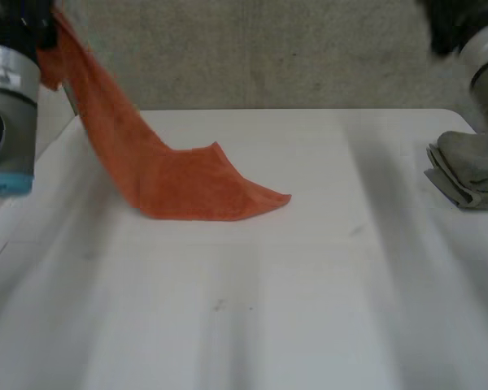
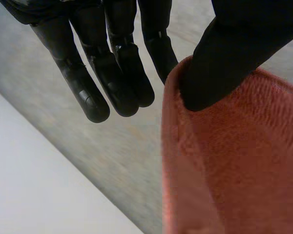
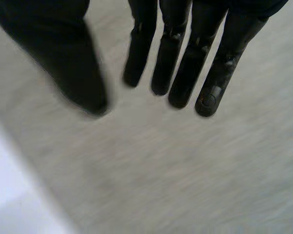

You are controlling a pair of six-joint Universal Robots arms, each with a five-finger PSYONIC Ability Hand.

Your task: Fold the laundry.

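Left hand (image 2: 121, 80): thumb pinches the raised end of the orange cloth (image 1: 172, 177).
Cloth's other end: lies on the worktop (image 1: 309, 284).
Right hand (image 3: 186, 80): fingers straight, holds nothing.

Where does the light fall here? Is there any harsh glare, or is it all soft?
Head view: soft, even light on the white table, no glare spots; the orange towel throws hardly any shadow where it rests. Left wrist view: the left hand, pinching the towel, shows a faint sheen. Right wrist view: the open right hand looks dark against pale grey wall.
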